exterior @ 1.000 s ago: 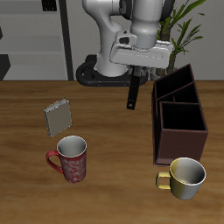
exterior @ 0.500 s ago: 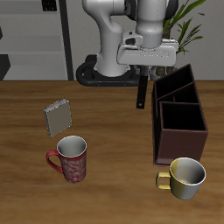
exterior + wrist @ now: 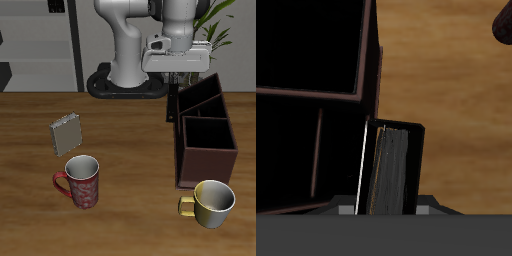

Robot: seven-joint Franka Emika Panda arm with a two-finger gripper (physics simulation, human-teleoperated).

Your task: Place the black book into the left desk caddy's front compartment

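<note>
Over the last second the gripper (image 3: 172, 78) has carried the black book (image 3: 170, 98) sideways, from clear of the left desk caddy (image 3: 206, 135) to a position close beside its outer wall. The book hangs upright, edge-on to the exterior camera, above the table (image 3: 120, 215) and not yet above any compartment. In the wrist view the black book (image 3: 394, 170) is seen end-on, pale page edge showing, just outside the caddy wall (image 3: 374, 70); whether it touches the wall cannot be told. The jaws are closed on the book's upper edge.

Assessment: the carry is well advanced, the insertion not begun. From the exterior camera the front compartment lies at about 5 o'clock from the book, nearer the table's front edge. The book would still need to cross the wall and come forward. Risk: catching the wall's top edge.

The yellow mug (image 3: 212, 202), red mug (image 3: 81, 181) and grey speckled book (image 3: 66, 134) stand well apart.
</note>
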